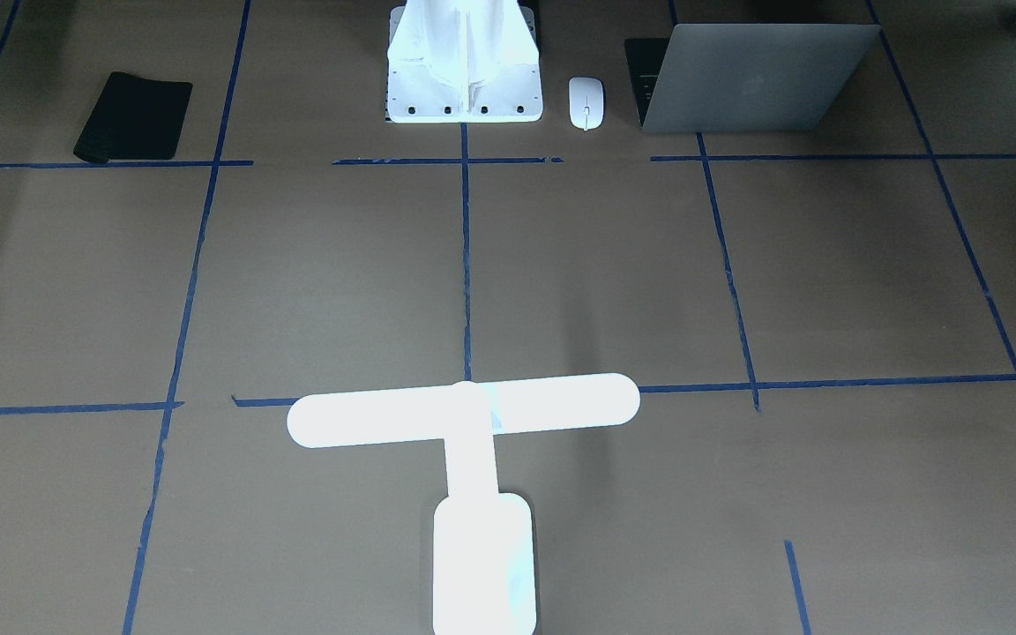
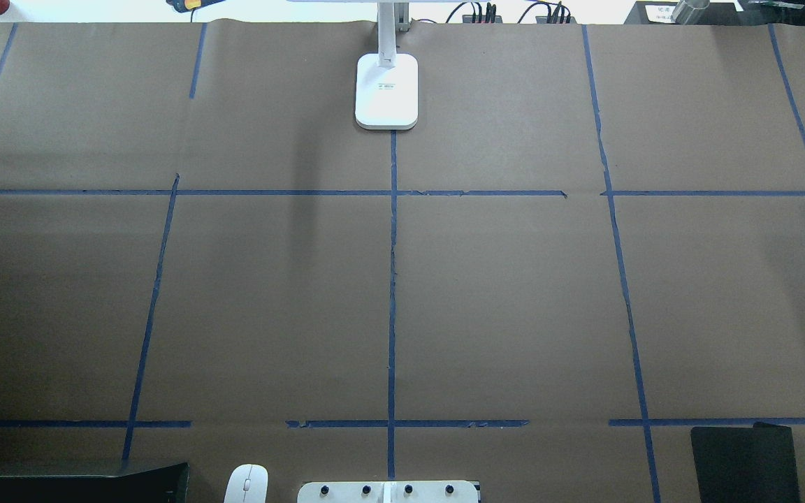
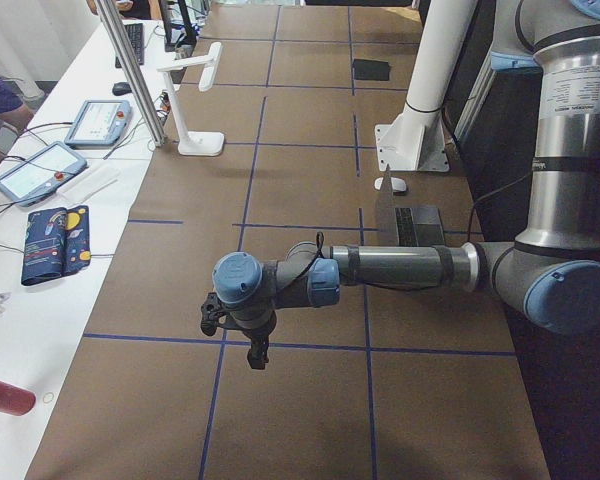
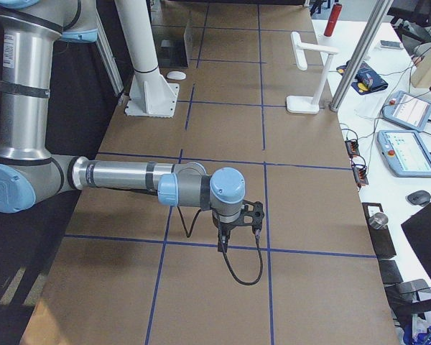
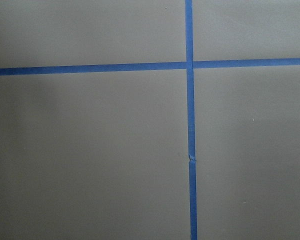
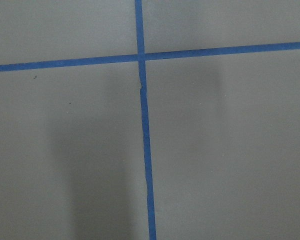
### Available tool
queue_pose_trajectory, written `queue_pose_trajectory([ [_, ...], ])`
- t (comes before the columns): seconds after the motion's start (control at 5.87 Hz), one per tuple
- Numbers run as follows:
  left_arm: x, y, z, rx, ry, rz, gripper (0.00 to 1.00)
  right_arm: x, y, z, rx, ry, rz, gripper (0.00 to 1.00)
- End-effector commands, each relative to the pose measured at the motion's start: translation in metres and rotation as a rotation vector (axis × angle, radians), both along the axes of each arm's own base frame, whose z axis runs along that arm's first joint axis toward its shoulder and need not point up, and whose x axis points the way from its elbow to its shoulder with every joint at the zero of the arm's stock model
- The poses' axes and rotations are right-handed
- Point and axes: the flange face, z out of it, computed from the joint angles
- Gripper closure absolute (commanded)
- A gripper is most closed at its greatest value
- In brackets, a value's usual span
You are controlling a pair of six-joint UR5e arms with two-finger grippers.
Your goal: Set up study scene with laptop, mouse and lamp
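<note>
The silver-grey laptop (image 1: pixel 755 75) stands open at the robot's edge of the table, on its left side, lid back towards the front camera; it also shows in the overhead view (image 2: pixel 74 485). The white mouse (image 1: pixel 586 101) lies between the laptop and the white pedestal (image 1: pixel 464 70). The white lamp (image 1: pixel 464 410) stands at the far middle edge, its base (image 2: pixel 386 91) upright. My left gripper (image 3: pixel 257 355) and right gripper (image 4: pixel 223 243) hang over bare table beyond either end, seen only in the side views; both are open.
A black mat (image 1: pixel 133 116) lies at the robot's edge on its right side. Blue tape lines (image 2: pixel 392 279) divide the brown table into squares. Tablets and cables (image 4: pixel 406 144) lie on the white bench past the far edge.
</note>
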Motion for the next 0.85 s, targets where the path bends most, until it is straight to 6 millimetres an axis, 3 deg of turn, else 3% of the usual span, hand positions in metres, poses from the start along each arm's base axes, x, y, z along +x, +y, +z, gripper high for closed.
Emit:
queue_pose_trajectory([
  [0.0, 0.0, 0.0, -0.001, 0.0, 0.001, -0.001, 0.0, 0.0, 0.0, 0.0, 0.001, -0.002, 0.0, 0.0],
  [0.17, 0.0, -0.003, -0.004, 0.001, 0.001, -0.007, 0.0, 0.0, -0.002, -0.003, 0.007, -0.005, 0.001, 0.0],
  [0.34, 0.0, -0.008, -0.021, 0.01, -0.002, -0.02, 0.0, 0.0, -0.003, -0.008, 0.017, -0.007, 0.001, 0.0],
  [0.68, 0.001, 0.007, -0.114, -0.059, -0.005, -0.202, 0.0, 0.0, -0.006, -0.013, 0.028, -0.006, 0.001, 0.0],
])
